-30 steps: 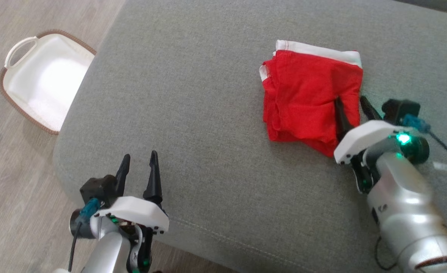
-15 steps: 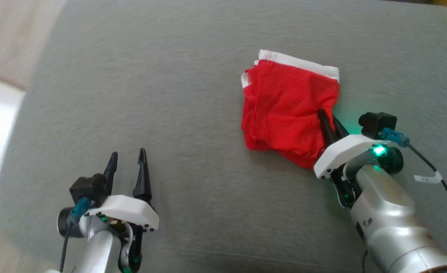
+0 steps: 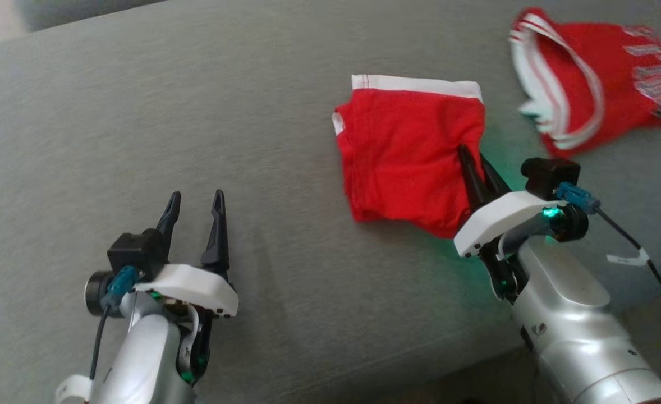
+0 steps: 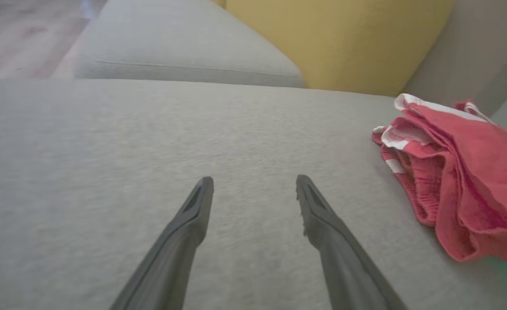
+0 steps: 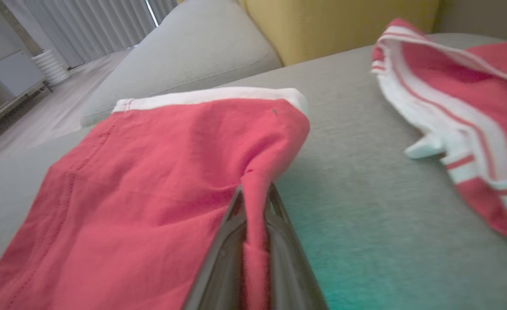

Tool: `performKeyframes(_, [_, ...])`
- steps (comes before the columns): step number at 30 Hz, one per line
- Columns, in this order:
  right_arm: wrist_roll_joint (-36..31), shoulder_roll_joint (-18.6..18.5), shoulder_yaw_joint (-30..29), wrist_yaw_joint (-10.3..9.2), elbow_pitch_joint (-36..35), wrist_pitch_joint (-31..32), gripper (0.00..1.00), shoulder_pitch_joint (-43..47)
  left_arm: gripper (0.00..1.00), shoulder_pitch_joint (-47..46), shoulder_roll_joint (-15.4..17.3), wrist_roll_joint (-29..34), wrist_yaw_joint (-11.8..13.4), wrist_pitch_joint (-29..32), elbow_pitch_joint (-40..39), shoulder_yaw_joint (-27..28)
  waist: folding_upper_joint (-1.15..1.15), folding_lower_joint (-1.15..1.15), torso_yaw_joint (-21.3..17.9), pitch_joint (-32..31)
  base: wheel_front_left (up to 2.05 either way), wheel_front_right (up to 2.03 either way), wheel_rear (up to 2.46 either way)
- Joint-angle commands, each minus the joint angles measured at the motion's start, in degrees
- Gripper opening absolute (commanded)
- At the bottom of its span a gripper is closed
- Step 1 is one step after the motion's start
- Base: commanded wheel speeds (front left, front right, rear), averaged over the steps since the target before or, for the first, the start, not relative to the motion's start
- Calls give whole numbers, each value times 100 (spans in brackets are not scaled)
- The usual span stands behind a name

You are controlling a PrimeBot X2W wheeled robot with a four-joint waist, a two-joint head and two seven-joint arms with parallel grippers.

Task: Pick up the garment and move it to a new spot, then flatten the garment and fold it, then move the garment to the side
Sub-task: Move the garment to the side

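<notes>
The garment (image 3: 406, 157) is a folded red piece with a white band, lying on the grey sofa seat (image 3: 139, 112). My right gripper (image 3: 472, 157) is shut on its near right edge; in the right wrist view a ridge of red cloth (image 5: 253, 206) is pinched between the two fingers. The garment (image 4: 455, 181) also shows at the right of the left wrist view. My left gripper (image 3: 194, 202) hovers open over bare seat at the lower left, well apart from the garment, with nothing between its fingers (image 4: 193, 215).
A second red garment with white stripes (image 3: 588, 78) lies crumpled at the far right of the seat, close behind my right gripper; it is also in the right wrist view (image 5: 464, 107). A yellow cushion (image 4: 335, 38) stands at the back. Bare seat spreads to the left.
My right gripper has closed on the garment's right edge. The head camera has swung right: the white basket left the picture and the second red garment came in.
</notes>
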Motion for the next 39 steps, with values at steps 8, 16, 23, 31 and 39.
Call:
performKeyframes(8, [-599, 43, -229, 37, -413, -76, 0, -302, 100, -203, 80, 112, -73, -30, -129, 165, 0, 0, -777, 329, 0, 0, 0])
performKeyframes(16, [-1493, -516, -878, 37, -180, 324, 0, -1355, 100, -131, 80, 191, -109, -30, -57, 348, 0, 0, -495, 481, 0, 0, 0])
performKeyframes(23, [-2245, -1294, -1674, 37, 248, 776, 0, -1745, 100, -91, 79, 154, -118, -31, -51, 403, 0, 0, -167, 540, 0, 0, 0])
performKeyframes(31, [-2789, -1627, -2668, 37, 394, 882, 100, -1769, 100, -28, 79, 69, -105, -31, -44, 409, 0, 0, -17, 550, 0, 0, 0])
performKeyframes(39, [-3159, -1200, -3100, 37, -139, 342, 100, -1633, 100, 38, 79, 129, 12, -31, -93, 630, 0, 0, 27, 433, 0, 0, 0])
